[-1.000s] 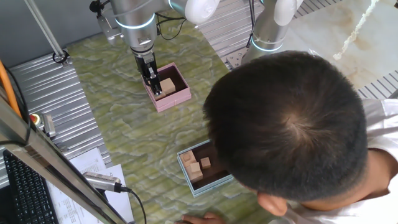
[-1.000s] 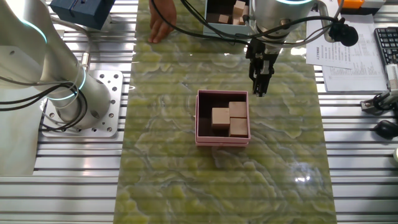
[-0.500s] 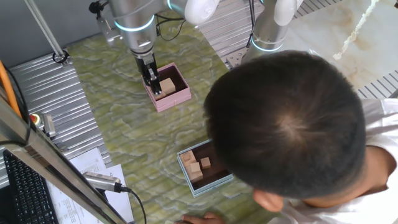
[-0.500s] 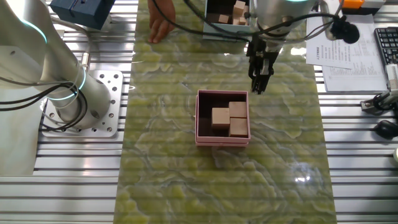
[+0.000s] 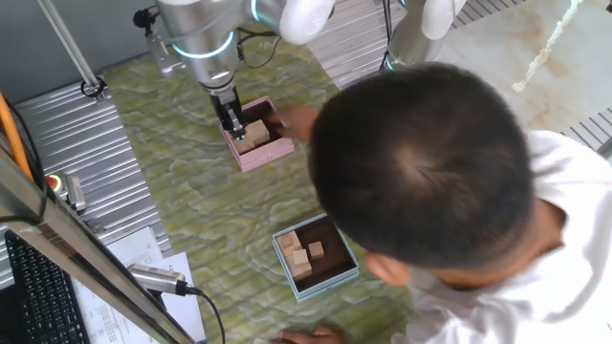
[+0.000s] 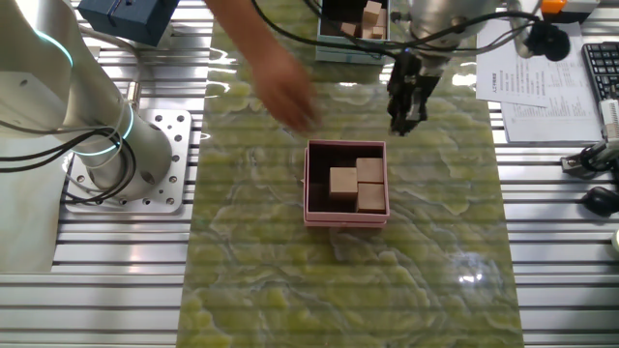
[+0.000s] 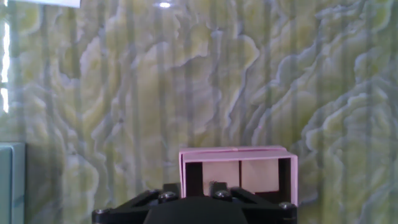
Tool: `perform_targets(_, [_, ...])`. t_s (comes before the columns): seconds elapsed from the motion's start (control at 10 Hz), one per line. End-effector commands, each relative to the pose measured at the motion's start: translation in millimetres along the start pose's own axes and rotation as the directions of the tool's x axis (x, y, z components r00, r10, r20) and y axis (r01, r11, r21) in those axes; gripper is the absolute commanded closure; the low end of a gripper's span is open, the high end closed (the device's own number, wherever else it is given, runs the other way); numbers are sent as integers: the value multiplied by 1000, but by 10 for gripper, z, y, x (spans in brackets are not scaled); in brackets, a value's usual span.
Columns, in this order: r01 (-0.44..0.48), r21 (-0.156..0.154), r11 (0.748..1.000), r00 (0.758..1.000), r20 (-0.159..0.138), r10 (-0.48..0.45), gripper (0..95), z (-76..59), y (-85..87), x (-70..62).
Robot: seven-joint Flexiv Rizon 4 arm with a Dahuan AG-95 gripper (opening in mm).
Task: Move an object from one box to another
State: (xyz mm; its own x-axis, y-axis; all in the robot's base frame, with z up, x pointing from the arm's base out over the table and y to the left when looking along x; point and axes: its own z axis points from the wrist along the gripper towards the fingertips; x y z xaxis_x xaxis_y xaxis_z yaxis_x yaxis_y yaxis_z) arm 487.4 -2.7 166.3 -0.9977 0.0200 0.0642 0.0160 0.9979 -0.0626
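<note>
The pink box (image 6: 346, 215) sits mid-table and holds three large tan wooden cubes (image 6: 343, 182) of about equal size. It also shows in one fixed view (image 5: 251, 158) and in the hand view (image 7: 236, 154). My gripper (image 6: 399, 124) hangs above the table just past the pink box's far right corner, apart from it, and its fingers look shut and empty. In one fixed view the gripper (image 5: 234, 129) stands at the box's left edge. The light-blue box (image 5: 316, 258) holds several smaller cubes; it also shows at the top of the other fixed view (image 6: 353, 19).
A person leans over the table; the head (image 5: 421, 162) hides much of it. The person's hand (image 6: 285, 92) reaches in close to the pink box's far left side. A second robot arm (image 6: 97, 135) stands at the left. Papers (image 6: 527, 68) lie at the right.
My gripper has hardly moved. The person's hand has moved in from the table's far edge toward the pink box.
</note>
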Motion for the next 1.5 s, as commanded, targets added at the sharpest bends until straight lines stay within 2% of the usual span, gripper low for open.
perform_targets(0.1, [10, -2, 1000, 1000, 0, -10, 950, 34, -25, 60])
perform_targets(0.4, [32, -1, 999, 999, -1, -32, 950, 101, -111, 251])
perform_targets(0.6, [44, -2, 999, 999, 2, -44, 950, 171, -168, 334])
perform_targets(0.8, [42, -3, 999, 999, 9, -42, 950, 247, -183, 350])
perform_targets(1.1, [42, -8, 999, 999, 8, -42, 950, 259, -185, 347])
perform_targets(1.3, [59, -8, 998, 998, 17, -59, 570, 284, -189, 342])
perform_targets(1.5, [94, -8, 995, 995, 39, -94, 190, 291, -191, 333])
